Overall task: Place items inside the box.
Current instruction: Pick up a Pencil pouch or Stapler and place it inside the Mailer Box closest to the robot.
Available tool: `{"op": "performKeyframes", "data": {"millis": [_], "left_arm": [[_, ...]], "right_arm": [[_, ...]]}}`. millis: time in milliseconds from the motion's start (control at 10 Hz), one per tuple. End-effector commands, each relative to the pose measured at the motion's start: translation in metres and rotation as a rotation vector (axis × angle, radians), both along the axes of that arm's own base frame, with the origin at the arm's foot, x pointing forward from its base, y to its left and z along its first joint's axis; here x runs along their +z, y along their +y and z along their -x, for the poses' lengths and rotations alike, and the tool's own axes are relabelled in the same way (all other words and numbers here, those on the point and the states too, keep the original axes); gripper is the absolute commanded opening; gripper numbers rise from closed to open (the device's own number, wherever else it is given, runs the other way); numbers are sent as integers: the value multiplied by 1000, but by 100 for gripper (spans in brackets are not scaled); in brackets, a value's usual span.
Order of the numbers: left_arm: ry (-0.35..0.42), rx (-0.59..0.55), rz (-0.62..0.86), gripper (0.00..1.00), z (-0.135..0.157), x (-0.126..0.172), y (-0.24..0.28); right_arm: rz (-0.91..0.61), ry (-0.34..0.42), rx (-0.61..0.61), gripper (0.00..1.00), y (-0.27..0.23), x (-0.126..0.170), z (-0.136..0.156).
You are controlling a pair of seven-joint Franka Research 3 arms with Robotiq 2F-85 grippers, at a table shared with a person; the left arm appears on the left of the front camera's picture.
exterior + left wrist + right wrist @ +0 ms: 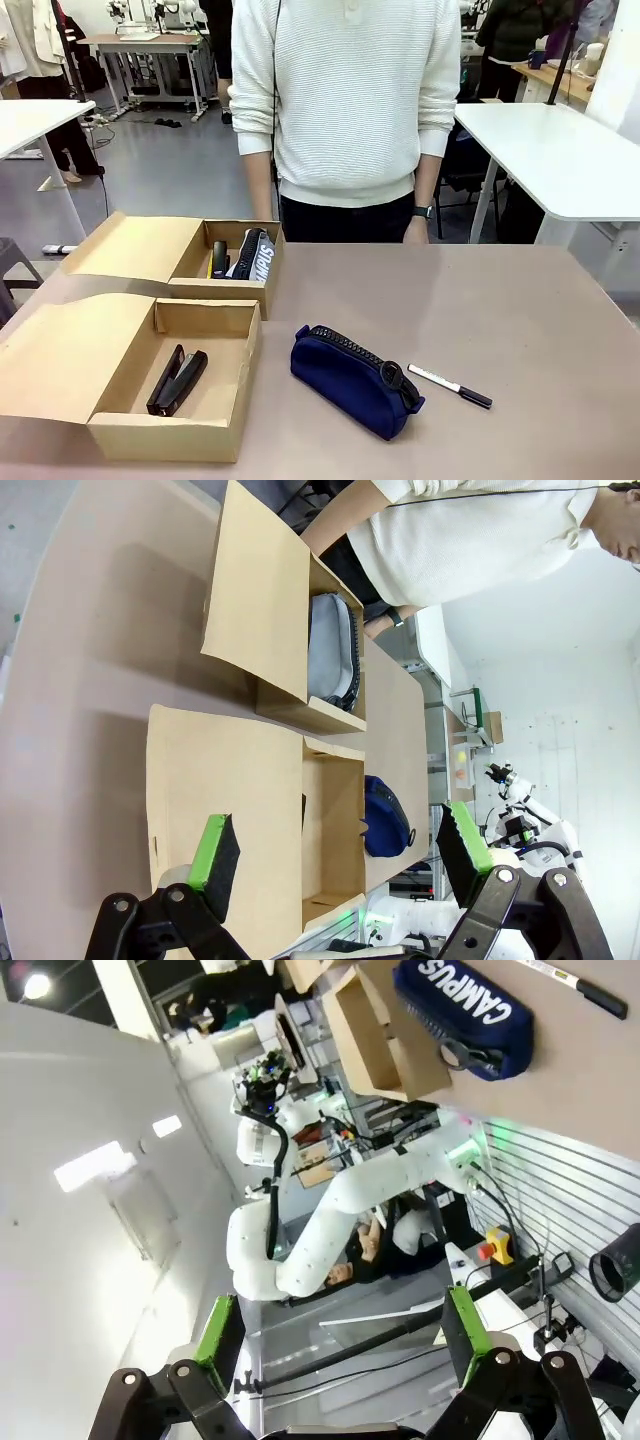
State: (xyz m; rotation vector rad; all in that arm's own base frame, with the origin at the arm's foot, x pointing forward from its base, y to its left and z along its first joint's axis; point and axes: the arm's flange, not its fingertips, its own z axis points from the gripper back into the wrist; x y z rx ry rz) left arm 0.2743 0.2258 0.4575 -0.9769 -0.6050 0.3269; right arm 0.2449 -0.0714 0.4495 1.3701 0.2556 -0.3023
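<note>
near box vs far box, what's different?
Near box holds one black stapler with floor to spare; far box is crammed, a printed pouch among its contents. Near box's flap has a curved edge; far box's flap is straight-edged. Near box looks bigger. Shared: plain brown cardboard, both open, flaps laid out to the robot's left.

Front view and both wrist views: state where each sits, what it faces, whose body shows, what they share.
Front: fixed between the arms, facing across the table at the person's torso.
Left wrist: left of both cardboard boxes, looking sideways across the table; open left gripper at bottom.
Right wrist: rolled, facing the left arm; open right gripper at bottom.
Shared: the navy pouch.
</note>
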Motion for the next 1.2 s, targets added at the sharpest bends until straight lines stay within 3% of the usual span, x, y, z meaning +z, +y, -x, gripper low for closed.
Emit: {"op": "performKeyframes", "data": {"millis": [0,800,900,1100], "left_arm": [[-26,-5,6,100,-1,-1,-1],[-26,-5,6,100,-1,-1,-1],[-26,-5,6,100,-1,-1,-1],[-26,-5,6,100,-1,-1,-1]], "right_arm": [[-12,-23,-4,100,-4,4,0],[-12,-23,-4,100,-4,4,0],[-1,3,-10,100,-3,0,2],[230,-24,160,100,51,20,-37]]}}
